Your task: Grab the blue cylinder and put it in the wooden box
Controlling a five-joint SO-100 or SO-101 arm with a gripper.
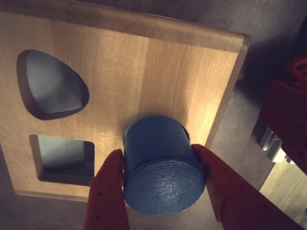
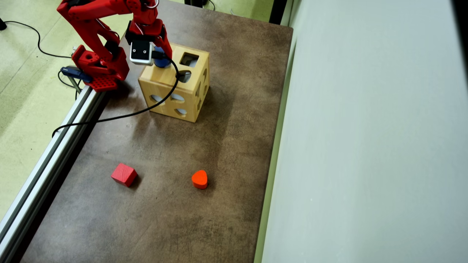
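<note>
Gripper (image 1: 160, 191) pinches blue cylinder (image 1: 160, 163) by its sides, axis roughly square to wooden box (image 1: 144, 67) top face. Cyl sits over that face's near-right corner in wrist view, w/ round hole hidden beneath, you judge. Push straight down.

A mottled brown table top (image 2: 204, 175) fills the overhead view, edged on its left by a silver aluminium rail (image 2: 47, 160). Beyond the rail lies pale green flooring (image 2: 22, 91) (a black cable (image 2: 25, 29) trails across it). To the right stands a plain whitish surface (image 2: 365, 128), possibly a wall.
</note>
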